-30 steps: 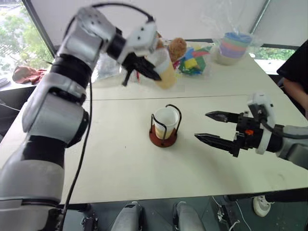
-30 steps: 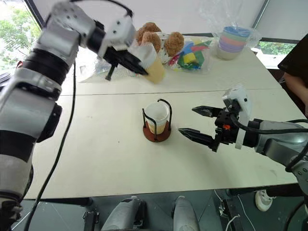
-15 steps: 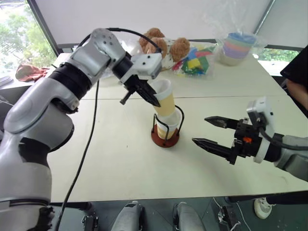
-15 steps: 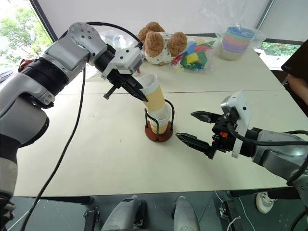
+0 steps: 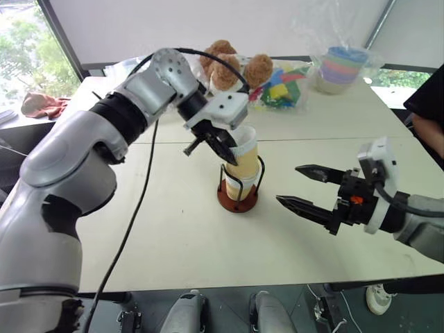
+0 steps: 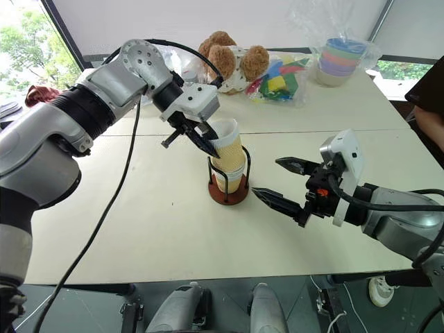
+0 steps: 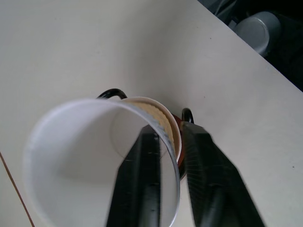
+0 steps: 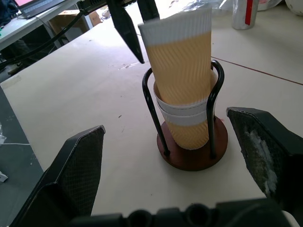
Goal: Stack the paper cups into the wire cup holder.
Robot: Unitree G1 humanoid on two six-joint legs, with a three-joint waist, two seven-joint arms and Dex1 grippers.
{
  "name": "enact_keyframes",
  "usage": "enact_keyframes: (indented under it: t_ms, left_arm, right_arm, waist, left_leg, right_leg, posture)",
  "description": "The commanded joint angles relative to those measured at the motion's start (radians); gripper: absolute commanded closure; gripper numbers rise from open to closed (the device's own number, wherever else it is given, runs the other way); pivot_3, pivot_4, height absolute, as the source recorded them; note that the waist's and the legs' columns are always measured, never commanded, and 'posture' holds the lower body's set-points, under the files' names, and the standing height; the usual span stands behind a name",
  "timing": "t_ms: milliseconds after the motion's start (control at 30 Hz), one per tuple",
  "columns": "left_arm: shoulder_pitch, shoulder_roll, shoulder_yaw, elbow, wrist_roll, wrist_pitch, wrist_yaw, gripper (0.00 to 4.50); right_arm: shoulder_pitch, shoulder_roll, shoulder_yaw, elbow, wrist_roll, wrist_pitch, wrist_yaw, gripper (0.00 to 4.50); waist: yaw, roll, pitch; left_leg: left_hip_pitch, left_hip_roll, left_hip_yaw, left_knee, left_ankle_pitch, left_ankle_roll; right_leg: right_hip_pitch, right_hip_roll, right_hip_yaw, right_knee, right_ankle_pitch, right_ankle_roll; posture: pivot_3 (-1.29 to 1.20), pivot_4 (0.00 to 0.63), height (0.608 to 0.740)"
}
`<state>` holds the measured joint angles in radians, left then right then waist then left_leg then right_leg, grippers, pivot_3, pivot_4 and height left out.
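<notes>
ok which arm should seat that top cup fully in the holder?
Left. The left gripper already pinches the rim of the top cup, nested partway in the wire cup holder. The right gripper hangs open beside it.

No text, label, brand, number or sign can be read on anything here

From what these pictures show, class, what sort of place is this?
Probably an office or lab room set up for robot trials: a plain white table beside large windows, with loose props on it, namely brown stuffed toys, bagged pastel bowls and a black wire cup holder.
</notes>
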<state>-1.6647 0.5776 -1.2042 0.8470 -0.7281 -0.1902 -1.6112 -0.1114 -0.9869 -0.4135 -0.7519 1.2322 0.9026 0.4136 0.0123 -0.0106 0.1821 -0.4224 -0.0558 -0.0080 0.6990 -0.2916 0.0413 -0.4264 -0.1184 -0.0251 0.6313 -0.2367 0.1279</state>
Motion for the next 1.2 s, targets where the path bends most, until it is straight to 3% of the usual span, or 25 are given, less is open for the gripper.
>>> enact_keyframes:
  t_ms: [33,167,233,333,433,600,733,833,967,1067,1200]
  left_arm:
    - [-0.054,0.019,-0.035,-0.007,-0.004,-0.027,-0.003,2.28]
    - [-0.055,-0.013,0.038,0.047,0.006,-0.032,-0.003,0.37]
    - [-0.056,-0.03,0.116,0.09,0.01,-0.017,-0.003,0.37]
    - [-0.047,-0.043,0.33,0.177,0.023,0.041,-0.003,0.37]
    - [0.033,0.024,0.508,0.151,0.059,0.118,0.008,0.37]
    - [0.422,0.238,0.778,-0.291,0.055,0.385,0.283,0.37]
    - [0.839,0.305,1.034,-0.681,0.071,0.516,0.701,0.37]
    - [1.146,0.242,1.231,-0.941,0.079,0.602,1.025,0.37]
    - [1.446,0.049,1.401,-1.215,0.116,0.66,1.37,0.37]
    - [1.587,-0.067,1.431,-1.347,0.148,0.674,1.49,0.37]
    - [1.685,-0.179,1.448,-1.392,0.18,0.651,1.55,0.37]
  right_arm:
    - [0.008,0.007,-0.028,-0.021,0.007,-0.031,-0.001,0.0]
    - [0.009,0.01,-0.019,-0.011,-0.003,-0.043,0.004,0.0]
    - [0.005,0.02,-0.011,-0.003,-0.015,-0.055,0.003,0.0]
    - [0.0,0.037,0.014,0.025,-0.069,-0.074,0.008,0.0]
    - [-0.014,0.07,0.033,0.087,-0.116,-0.099,0.014,0.0]
    - [-0.068,0.13,0.085,0.288,-0.308,-0.21,0.047,0.0]
    - [-0.159,0.208,0.151,0.511,-0.473,-0.33,0.066,0.0]
    - [-0.236,0.274,0.203,0.689,-0.616,-0.441,0.05,0.0]
    - [-0.336,0.377,0.232,0.894,-0.741,-0.578,0.022,0.0]
    - [-0.386,0.434,0.233,1.018,-0.807,-0.669,0.004,0.0]
    - [-0.42,0.491,0.229,1.141,-0.869,-0.762,-0.018,0.0]
  waist:
    - [0.0,0.0,0.0]
    - [0.002,0.0,0.0]
    - [0.002,0.0,0.0]
    - [0.001,-0.001,0.0]
    - [-0.009,0.0,0.0]
    - [-0.031,0.004,-0.002]
    - [-0.025,0.004,-0.002]
    - [-0.02,0.004,-0.002]
    - [-0.008,0.004,-0.003]
    - [0.0,0.004,-0.003]
    - [0.003,0.005,-0.003]
  left_leg:
    - [0.0,0.0,0.0,0.0,0.0,0.0]
    - [0.0,0.0,0.0,0.0,0.0,0.0]
    - [0.0,0.0,0.0,0.0,0.0,0.0]
    - [0.0,0.0,0.0,0.0,0.0,0.0]
    - [0.0,0.0,0.0,0.0,0.0,0.001]
    - [0.005,0.001,0.001,-0.003,0.0,0.001]
    - [0.005,0.001,0.002,-0.002,0.001,-0.002]
    - [0.005,0.0,0.002,-0.003,0.004,-0.008]
    - [0.006,-0.001,0.002,-0.004,0.005,-0.01]
    - [0.007,-0.002,0.003,-0.005,0.007,-0.013]
    - [0.01,-0.002,0.002,-0.008,0.008,-0.016]
  right_leg:
    - [0.0,0.0,0.0,0.0,0.0,0.0]
    - [0.0,0.0,0.0,0.0,0.0,0.0]
    - [0.0,0.0,0.0,0.0,0.0,0.0]
    - [0.0,0.0,-0.001,0.0,0.0,0.0]
    - [-0.001,0.001,-0.001,0.0,0.0,0.0]
    - [0.0,0.001,0.002,0.002,0.0,0.0]
    - [0.0,0.001,0.008,0.003,0.0,0.0]
    - [0.0,0.002,0.013,0.002,0.0,0.0]
    - [0.0,0.002,0.018,0.001,0.0,0.0]
    - [0.0,0.002,0.019,0.001,0.0,0.0]
    - [0.001,0.003,0.018,0.002,0.0,-0.001]
  posture:
    - [0.0,0.15,0.74]
    - [0.0,0.15,0.74]
    - [0.0,0.15,0.74]
    - [0.0,0.15,0.74]
    - [0.0,0.15,0.74]
    - [0.0,0.15,0.74]
    - [0.0,0.15,0.74]
    - [0.0,0.15,0.74]
    - [0.0,0.15,0.74]
    - [0.0,0.15,0.74]
    - [0.0,0.15,0.74]
